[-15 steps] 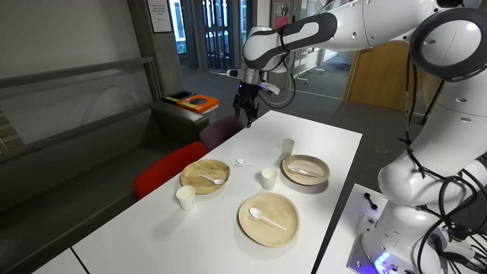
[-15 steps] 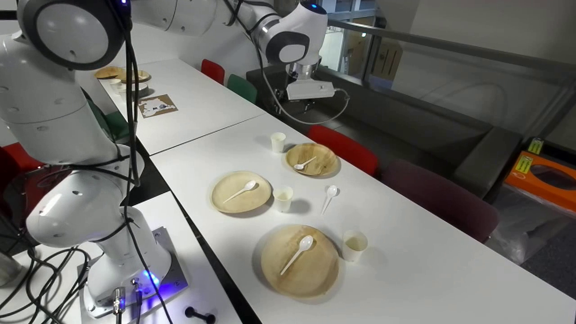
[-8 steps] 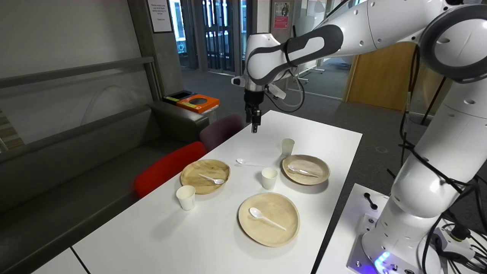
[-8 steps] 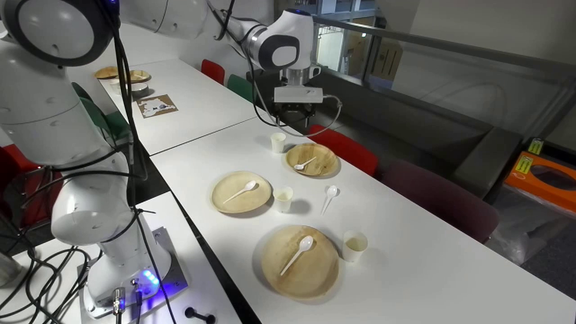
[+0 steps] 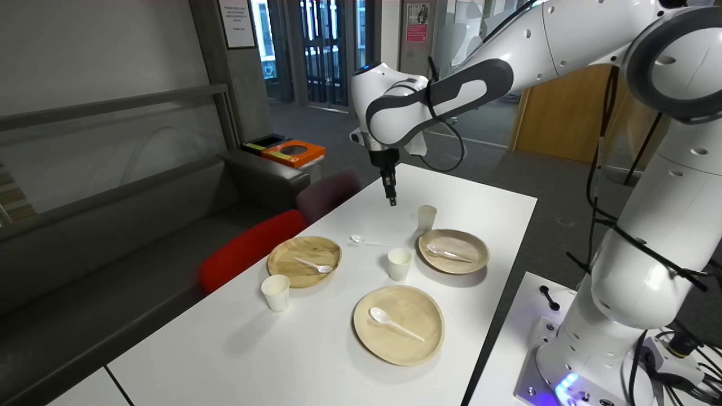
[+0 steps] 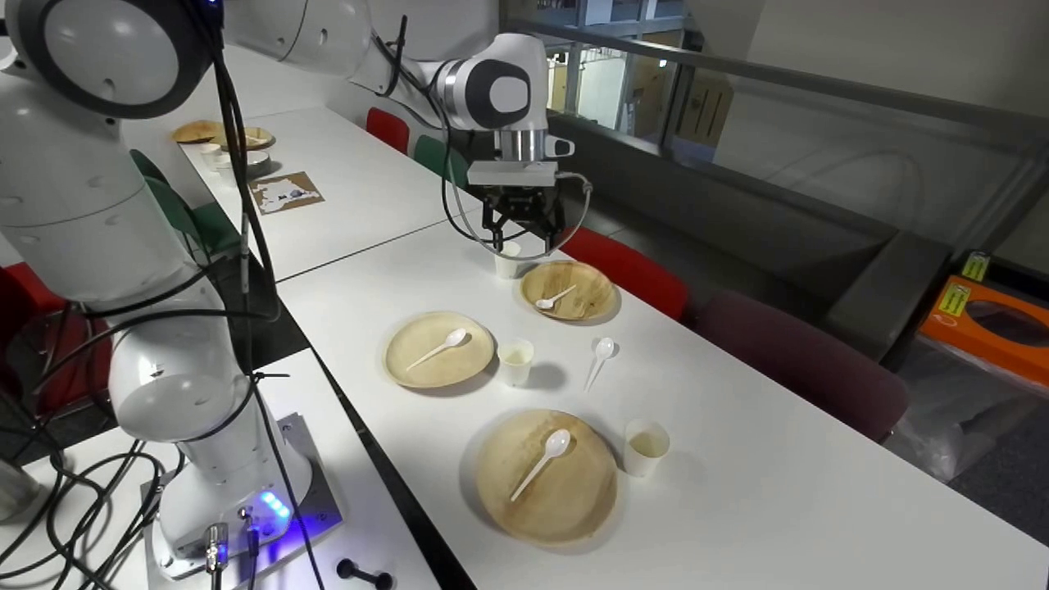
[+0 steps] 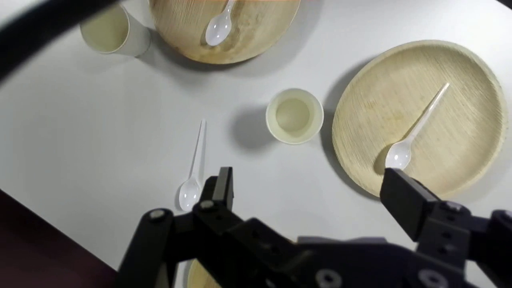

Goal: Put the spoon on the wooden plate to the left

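A white spoon [image 5: 357, 239] lies loose on the white table between the plates; it shows in both exterior views [image 6: 604, 348] and left of my fingers in the wrist view [image 7: 189, 195]. Three round wooden plates each hold another white spoon: a streaky one [image 5: 290, 256], a pale one [image 5: 417, 304] and one at the table's far side [image 5: 445, 237]. I cannot tell surely which is the named left plate. My gripper [image 7: 308, 176] is open and empty, pointing down above the table, higher than the spoon [image 6: 524, 246]. Its fingers touch nothing.
Three white cups stand among the plates: one in the middle [image 5: 399, 265], one beside the streaky plate [image 5: 276, 293] and one beside the far plate [image 5: 426, 217]. A red chair [image 5: 254, 245] and a dark chair [image 5: 330, 194] stand along the table edge.
The arm has moved in and lowered over the table, and the gripper has turned to point downward. The spoons, plates and cups have not moved.
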You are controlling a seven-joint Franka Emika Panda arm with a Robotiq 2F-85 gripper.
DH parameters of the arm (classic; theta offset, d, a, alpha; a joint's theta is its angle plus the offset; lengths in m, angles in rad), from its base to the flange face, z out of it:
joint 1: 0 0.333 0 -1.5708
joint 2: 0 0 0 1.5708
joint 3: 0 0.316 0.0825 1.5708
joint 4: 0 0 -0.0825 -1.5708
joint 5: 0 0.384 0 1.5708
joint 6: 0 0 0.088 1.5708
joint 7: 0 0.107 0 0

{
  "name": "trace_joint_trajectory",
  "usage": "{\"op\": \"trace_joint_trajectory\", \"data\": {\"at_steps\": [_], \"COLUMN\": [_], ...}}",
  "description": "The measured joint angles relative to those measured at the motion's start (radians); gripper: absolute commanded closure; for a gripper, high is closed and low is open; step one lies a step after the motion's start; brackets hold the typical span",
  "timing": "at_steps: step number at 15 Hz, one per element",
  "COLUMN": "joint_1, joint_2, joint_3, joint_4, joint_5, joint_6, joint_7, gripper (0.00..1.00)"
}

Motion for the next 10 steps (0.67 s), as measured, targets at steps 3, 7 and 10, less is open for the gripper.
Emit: {"op": "trace_joint_trajectory", "data": {"at_steps": [3, 7, 10], "joint_1": [0.023, 0.039, 0.048], "joint_2": [-0.003, -0.015, -0.016], "joint_3": [-0.018, -0.029, -0.035], "joint_4": [0.000, -0.005, -0.007], "joint_5": [0.004, 0.015, 0.015], "joint_6": [-0.008, 0.066, 0.083], "joint_7": [0.001, -0.115, -0.161], "gripper": [0.00, 0.00, 0.00]}}
